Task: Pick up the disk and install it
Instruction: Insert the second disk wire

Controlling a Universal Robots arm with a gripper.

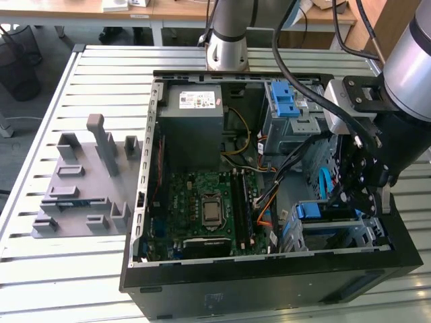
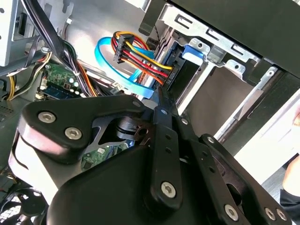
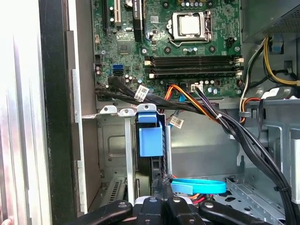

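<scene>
The gripper (image 1: 361, 195) is seen lowered into the open case (image 1: 202, 286), at the drive cage (image 1: 350, 232) in its corner. Whether its jaws are parted or closed on anything cannot be told. The disk (image 3: 151, 140), marked by its blue carrier, is seated upright in the cage slot just ahead of the gripper. A blue cable (image 3: 199, 185) lies just beside the gripper, and the motherboard (image 3: 173, 47) lies beyond the disk.
</scene>
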